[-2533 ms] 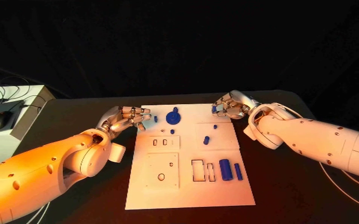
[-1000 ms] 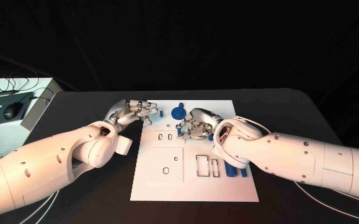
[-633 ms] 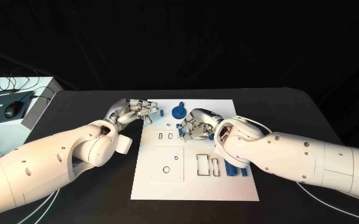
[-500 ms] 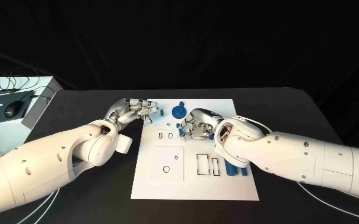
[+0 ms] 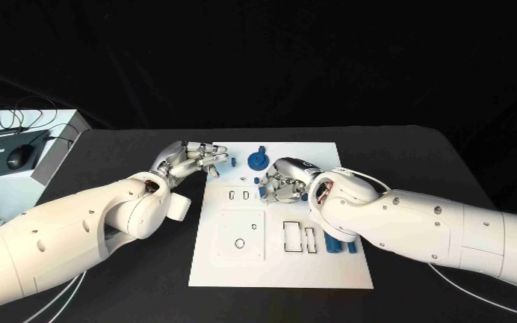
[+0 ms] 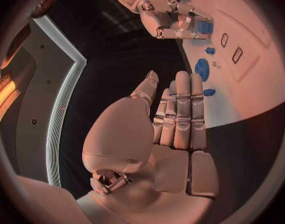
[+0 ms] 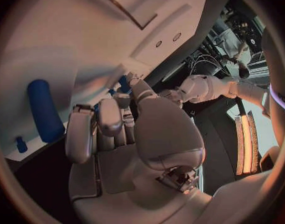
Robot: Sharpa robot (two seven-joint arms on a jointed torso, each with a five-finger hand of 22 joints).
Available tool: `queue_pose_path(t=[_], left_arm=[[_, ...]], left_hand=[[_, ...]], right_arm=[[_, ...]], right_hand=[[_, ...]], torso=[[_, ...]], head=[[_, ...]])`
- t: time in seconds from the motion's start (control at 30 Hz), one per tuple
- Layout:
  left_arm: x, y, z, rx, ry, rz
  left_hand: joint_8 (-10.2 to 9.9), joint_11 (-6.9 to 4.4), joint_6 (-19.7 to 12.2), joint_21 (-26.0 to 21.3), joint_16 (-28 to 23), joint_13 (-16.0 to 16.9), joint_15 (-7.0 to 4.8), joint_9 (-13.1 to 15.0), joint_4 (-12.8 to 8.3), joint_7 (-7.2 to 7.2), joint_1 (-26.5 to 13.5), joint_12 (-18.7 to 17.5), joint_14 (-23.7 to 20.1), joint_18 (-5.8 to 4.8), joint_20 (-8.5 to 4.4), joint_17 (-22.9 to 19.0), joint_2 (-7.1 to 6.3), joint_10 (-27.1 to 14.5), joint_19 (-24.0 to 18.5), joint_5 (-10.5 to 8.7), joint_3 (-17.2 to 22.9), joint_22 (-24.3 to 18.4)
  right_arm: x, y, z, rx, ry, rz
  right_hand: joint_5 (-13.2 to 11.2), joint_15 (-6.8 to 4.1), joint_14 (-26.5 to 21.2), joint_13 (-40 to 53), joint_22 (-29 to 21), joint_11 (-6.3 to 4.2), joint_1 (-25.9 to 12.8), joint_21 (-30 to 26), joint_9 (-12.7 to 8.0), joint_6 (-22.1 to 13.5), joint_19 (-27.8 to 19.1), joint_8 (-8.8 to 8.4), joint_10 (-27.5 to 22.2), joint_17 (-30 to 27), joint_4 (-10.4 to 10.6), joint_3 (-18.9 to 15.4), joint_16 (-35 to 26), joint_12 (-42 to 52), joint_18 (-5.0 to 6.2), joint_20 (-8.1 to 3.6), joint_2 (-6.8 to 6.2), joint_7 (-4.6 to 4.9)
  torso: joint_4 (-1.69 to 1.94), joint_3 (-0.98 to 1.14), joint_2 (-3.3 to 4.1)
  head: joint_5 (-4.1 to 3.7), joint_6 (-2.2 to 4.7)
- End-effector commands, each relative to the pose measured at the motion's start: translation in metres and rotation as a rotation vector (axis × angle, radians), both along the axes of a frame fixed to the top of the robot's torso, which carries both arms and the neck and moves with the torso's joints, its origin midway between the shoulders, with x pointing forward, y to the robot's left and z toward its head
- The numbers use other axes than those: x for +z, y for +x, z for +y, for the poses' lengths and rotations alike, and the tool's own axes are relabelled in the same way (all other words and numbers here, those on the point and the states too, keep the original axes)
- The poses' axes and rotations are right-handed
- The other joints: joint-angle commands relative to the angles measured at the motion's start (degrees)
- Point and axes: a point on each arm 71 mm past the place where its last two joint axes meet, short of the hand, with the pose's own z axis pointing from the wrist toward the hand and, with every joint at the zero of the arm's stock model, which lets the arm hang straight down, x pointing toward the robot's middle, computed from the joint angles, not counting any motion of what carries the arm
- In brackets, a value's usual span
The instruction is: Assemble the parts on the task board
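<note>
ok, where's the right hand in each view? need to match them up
Head view: right hand over the middle of the board.
Left wrist view: right hand beyond the left hand and its fingertips, over the board.
Right wrist view: right hand in the foreground, fingertips toward the board.
Shared landmark: the white board.

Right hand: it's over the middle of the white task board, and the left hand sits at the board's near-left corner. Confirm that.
Not quite. In the head view the right hand is over the middle of the task board, but the left hand sits at the board's far-left corner, beside the round blue part, not the near one.
</note>
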Motion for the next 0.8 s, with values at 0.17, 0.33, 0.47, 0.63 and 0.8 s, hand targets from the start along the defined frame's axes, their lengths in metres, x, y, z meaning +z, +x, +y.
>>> queue_pose_path(t=[0.17, 0.33, 0.47, 0.63, 0.8], left_arm=[[0.0006, -0.0009, -0.0023, -0.020, -0.009, -0.004], [0.0006, -0.0009, -0.0025, -0.021, -0.009, -0.004], [0.0007, -0.0009, -0.0024, -0.020, -0.009, -0.004], [0.0007, -0.0010, -0.0023, -0.020, -0.008, -0.004], [0.0007, -0.0010, -0.0021, -0.020, -0.008, -0.003]], left_hand=[[0.1, -0.18, -0.2, 0.2, 0.1, -0.1, -0.02, 0.1, 0.0, -0.05, 0.0, -0.1, -0.4, 0.25, -0.03, -0.1, 0.31, -0.4, -0.5, -0.11, -0.1, 0.0], [0.1, -0.18, -0.2, 0.2, 0.1, -0.1, -0.02, 0.1, 0.0, -0.05, 0.0, -0.1, -0.4, 0.25, -0.03, -0.1, 0.31, -0.4, -0.5, -0.11, -0.1, 0.0], [0.1, -0.18, -0.2, 0.2, 0.1, -0.1, -0.02, 0.1, 0.0, -0.05, 0.0, -0.1, -0.4, 0.25, -0.03, -0.1, 0.31, -0.4, -0.5, -0.11, -0.1, 0.0], [0.1, -0.18, -0.2, 0.2, 0.1, -0.1, -0.02, 0.1, 0.0, -0.05, 0.0, -0.1, -0.4, 0.25, -0.03, -0.1, 0.31, -0.4, -0.5, -0.11, -0.1, 0.0], [0.1, -0.18, -0.2, 0.2, 0.1, -0.1, -0.02, 0.1, 0.0, -0.05, 0.0, -0.1, -0.4, 0.25, -0.03, -0.1, 0.31, -0.4, -0.5, -0.11, -0.1, 0.0]], right_arm=[[-0.0017, 0.0000, 0.0011, 0.002, -0.022, -0.021], [-0.0026, -0.0002, 0.0020, 0.001, -0.025, -0.024], [-0.0032, -0.0002, 0.0021, 0.001, -0.030, -0.028], [-0.0033, 0.0000, 0.0020, -0.003, -0.032, -0.038], [-0.0032, 0.0002, 0.0017, -0.008, -0.034, -0.043]], right_hand=[[-0.2, -0.06, 0.0, -0.1, 11.8, -0.11, 0.2, -0.1, 0.0, 0.4, 4.4, -0.26, -0.3, 0.0, 0.3, 0.1, 0.0, 0.1, -0.80, -0.20, -0.27, 0.71], [-0.2, -0.06, 0.0, -0.1, 11.8, -0.11, 0.2, -0.1, 0.0, 0.4, 4.4, -0.26, -0.3, 0.0, 0.3, 0.1, 0.0, 0.1, -0.80, -0.20, -0.27, 0.71], [-0.2, -0.04, 0.0, -0.1, 11.8, -0.09, 0.1, -0.1, 0.0, 0.3, 4.4, -0.25, -0.3, 0.0, 0.3, 0.1, 0.0, 0.1, -0.80, -0.19, -0.37, 0.74], [-0.2, -0.03, 0.0, -0.1, 11.9, -0.08, 0.1, 0.0, 0.0, 0.3, 4.5, -0.24, -0.3, 0.0, 0.4, 0.0, 0.0, 0.2, -0.81, -0.18, -0.56, 0.75], [-0.3, -0.01, 0.0, -0.2, 11.8, -0.05, 0.0, -0.1, 0.0, 0.3, 4.4, -0.26, -0.3, 0.0, 0.5, 0.0, 0.0, 0.1, -0.79, -0.16, -0.69, 0.80]], torso=[[-0.03, 0.00, 0.00], [-0.04, 0.02, -0.01], [-0.03, 0.03, -0.02], [-0.04, 0.01, -0.01], [-0.03, 0.04, -0.04]], head=[[0.02, -0.12], [0.03, -0.14], [0.01, -0.18], [-0.06, -0.17], [-0.06, -0.20]])
